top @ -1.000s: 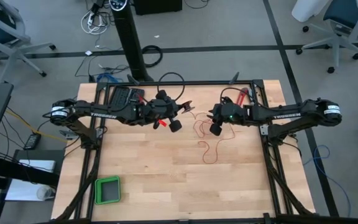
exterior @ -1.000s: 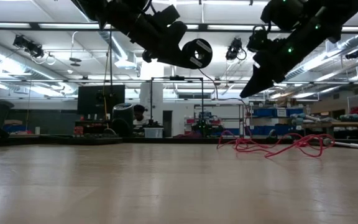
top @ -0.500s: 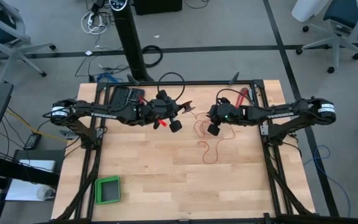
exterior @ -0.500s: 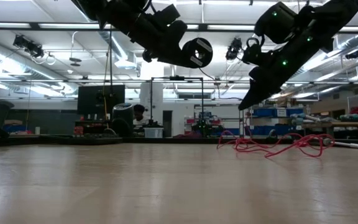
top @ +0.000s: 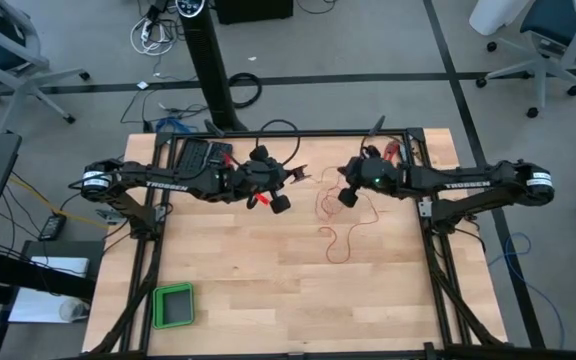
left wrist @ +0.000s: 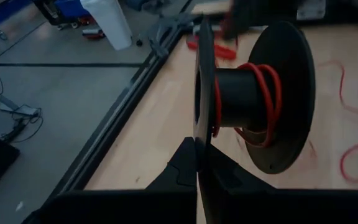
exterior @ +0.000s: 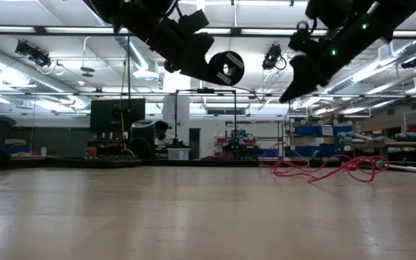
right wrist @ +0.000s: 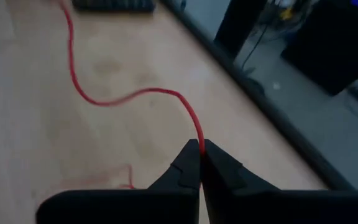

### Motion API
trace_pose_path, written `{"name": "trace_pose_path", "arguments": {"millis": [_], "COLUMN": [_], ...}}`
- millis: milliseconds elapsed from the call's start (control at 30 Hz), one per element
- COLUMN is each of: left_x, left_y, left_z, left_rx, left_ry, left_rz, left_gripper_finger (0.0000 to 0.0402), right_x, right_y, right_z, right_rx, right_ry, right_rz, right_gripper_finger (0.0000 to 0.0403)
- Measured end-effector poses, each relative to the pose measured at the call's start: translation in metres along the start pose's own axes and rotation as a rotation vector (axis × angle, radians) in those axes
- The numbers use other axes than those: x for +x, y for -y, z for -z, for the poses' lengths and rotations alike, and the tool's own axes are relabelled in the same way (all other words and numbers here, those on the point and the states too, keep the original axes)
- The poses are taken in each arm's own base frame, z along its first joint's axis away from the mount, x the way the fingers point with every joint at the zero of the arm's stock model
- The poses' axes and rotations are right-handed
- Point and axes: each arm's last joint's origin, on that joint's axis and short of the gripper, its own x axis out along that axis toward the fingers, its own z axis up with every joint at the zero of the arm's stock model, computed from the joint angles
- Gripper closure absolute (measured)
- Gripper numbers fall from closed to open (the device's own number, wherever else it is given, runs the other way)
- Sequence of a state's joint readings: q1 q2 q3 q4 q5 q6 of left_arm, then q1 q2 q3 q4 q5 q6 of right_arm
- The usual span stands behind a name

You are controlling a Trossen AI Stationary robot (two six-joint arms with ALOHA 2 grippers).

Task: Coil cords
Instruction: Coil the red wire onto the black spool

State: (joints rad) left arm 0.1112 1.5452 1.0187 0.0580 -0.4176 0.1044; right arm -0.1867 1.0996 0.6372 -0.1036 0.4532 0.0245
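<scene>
Right gripper (right wrist: pixel 200 163) pinches the red cord (right wrist: pixel 142 93) at its very tips, left gripper (left wrist: pixel 197 168) clamps the spool (left wrist: pixel 253 99); I judge a hard tug could slip the cord free.

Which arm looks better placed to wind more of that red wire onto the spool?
Probably the right: its claw is shut on the red cord. The left claw is shut on the black spool, apparently holding it.

A very thin red cord (top: pixel 336 232) lies in loose squiggles on the wooden table near its far middle. One stretch rises off the boards, and a few turns of it are wound round a black spool (left wrist: pixel 253 96).
</scene>
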Motion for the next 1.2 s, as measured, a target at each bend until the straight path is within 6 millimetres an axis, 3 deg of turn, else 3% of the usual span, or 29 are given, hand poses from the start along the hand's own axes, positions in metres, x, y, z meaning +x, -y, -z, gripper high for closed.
{"name": "trace_pose_path", "arguments": {"millis": [300, 500, 667, 867, 1200], "left_x": [0.0, -0.001, 0.0, -0.001, 0.0], "left_y": [0.0, -0.001, -0.001, -0.002, -0.001], "left_z": [0.01, 0.009, 0.008, 0.008, 0.001], "left_rx": [0.07, 0.064, 0.018, -0.108, -0.345], "left_ry": [-0.099, -0.094, -0.081, -0.083, -0.011], "left_rz": [-0.029, -0.05, -0.063, -0.107, -0.033], "left_gripper_finger": [0.0397, 0.0397, 0.0399, 0.04, 0.0397], "right_x": [-0.047, -0.068, -0.053, -0.024, 0.016], "right_y": [0.01, -0.005, -0.033, -0.063, -0.092], "right_z": [-0.056, -0.086, -0.094, -0.094, -0.082], "right_rx": [0.067, 0.07, 0.03, 0.013, -0.028], "right_ry": [0.25, 0.365, 0.396, 0.429, 0.425], "right_rz": [-0.094, -0.295, -0.329, -0.22, -0.199], "right_gripper_finger": [0.0401, 0.0401, 0.0402, 0.0402, 0.0402]}}
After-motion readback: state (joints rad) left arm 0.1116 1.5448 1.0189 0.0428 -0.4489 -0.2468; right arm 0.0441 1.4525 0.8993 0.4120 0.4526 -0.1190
